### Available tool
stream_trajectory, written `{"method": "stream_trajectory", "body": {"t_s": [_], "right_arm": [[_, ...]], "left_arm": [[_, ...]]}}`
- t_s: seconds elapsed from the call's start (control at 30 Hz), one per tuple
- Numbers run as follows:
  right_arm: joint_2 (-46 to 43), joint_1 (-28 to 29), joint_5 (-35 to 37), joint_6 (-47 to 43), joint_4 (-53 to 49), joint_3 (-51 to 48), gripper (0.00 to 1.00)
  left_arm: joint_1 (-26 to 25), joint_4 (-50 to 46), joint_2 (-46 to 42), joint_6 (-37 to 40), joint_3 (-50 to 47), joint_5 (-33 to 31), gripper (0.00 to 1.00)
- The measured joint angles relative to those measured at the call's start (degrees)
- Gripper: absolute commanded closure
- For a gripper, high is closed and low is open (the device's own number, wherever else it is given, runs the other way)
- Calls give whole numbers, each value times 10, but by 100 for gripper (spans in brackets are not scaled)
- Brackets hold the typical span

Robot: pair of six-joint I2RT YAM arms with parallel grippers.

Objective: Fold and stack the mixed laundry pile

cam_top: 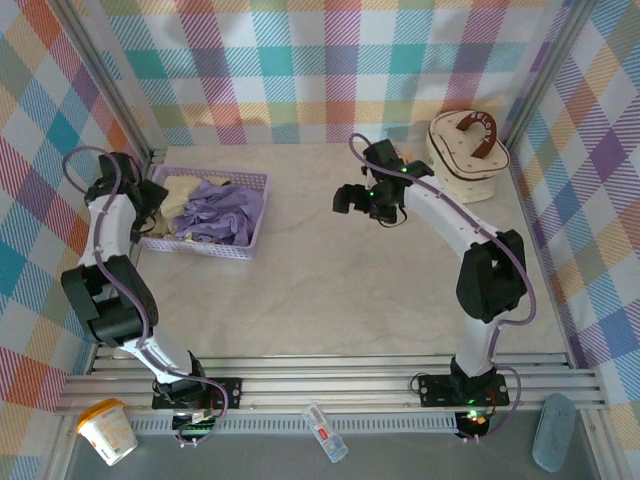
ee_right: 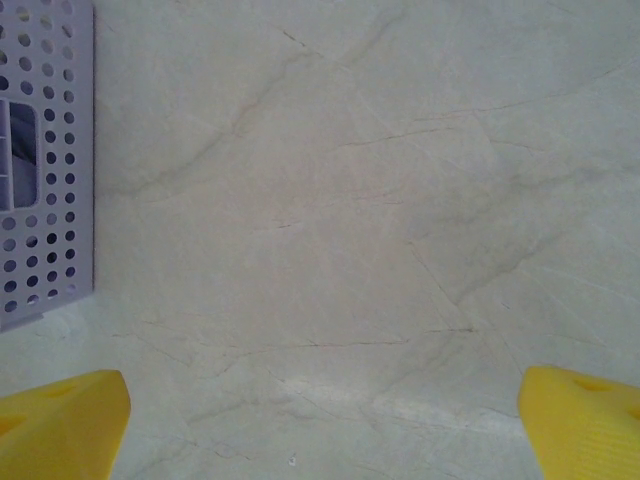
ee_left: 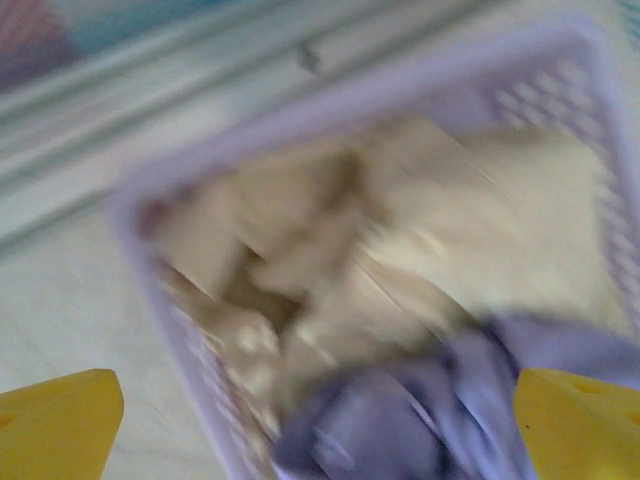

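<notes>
**Laundry in the basket, both jaws wide**

The left gripper (ee_left: pixel 320 430) hangs over the laundry with its yellow fingers spread to their full gap and nothing between them. Directly beneath that gap lies the lavender T-shirt (ee_left: pixel 400 425), crumpled. Just beyond the fingertips the beige garment (ee_left: pixel 420 230) fills the rest of the basket (ee_left: pixel 350 100). The wrist view is smeared, so folds and any print cannot be made out. I judge the wide spread is meant to take a thick bunch of cloth in one pinch, since the two pieces lie bunched against each other and must come out before any folding.

The right gripper (ee_right: pixel 320 425) is equally wide and empty, pointed down at the bare table (ee_right: pixel 350 200). The basket's perforated wall sits off beyond its left finger. It is probably placed over this open surface because that is where there is room to spread a garment flat. Farther off on its other side, well apart, the cream round case (cam_top: pixel 465 155) stands by the back corner, out of the working space.
</notes>
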Motion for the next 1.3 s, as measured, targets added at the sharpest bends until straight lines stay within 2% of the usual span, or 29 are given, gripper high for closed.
{"method": "stream_trajectory", "body": {"t_s": [0.2, 0.3, 0.4, 0.47, 0.57, 0.6, 0.67, 0.7, 0.87, 0.97, 1.17, 1.3], "right_arm": [[6, 0, -15, 1, 0, 0, 3], [6, 0, -21, 4, 4, 0, 3], [4, 0, -23, 5, 10, -3, 1], [0, 0, -25, 5, 13, -10, 1], [-11, 0, -23, 9, 16, -25, 1], [-17, 0, -19, 10, 17, -32, 1], [-29, -1, -10, 13, 18, -44, 1], [-36, -2, -6, 15, 17, -49, 1], [-66, -15, 2, 21, 27, -63, 1], [-85, -33, 3, 21, 32, -71, 1], [-105, -65, 5, 19, 38, -74, 1], [-106, -81, 4, 17, 38, -74, 1]], "left_arm": [[-107, 22, 8, 55, -11, 102, 1], [-117, 31, 43, 71, -10, 120, 8], [-117, 30, 83, 78, -8, 105, 17], [-117, 28, 104, 86, -3, 81, 28], [-117, 18, 120, 91, 6, 45, 51], [-117, 13, 122, 96, 9, 37, 61], [-117, 9, 122, 98, 13, 31, 89], [-117, 8, 121, 98, 17, 31, 99], [-119, -19, 115, 89, 67, 57, 100], [-122, -32, 98, 73, 137, 92, 100], [-148, -18, 56, 30, 343, 178, 100], [-199, 12, 48, -1, 474, 232, 100]]}}
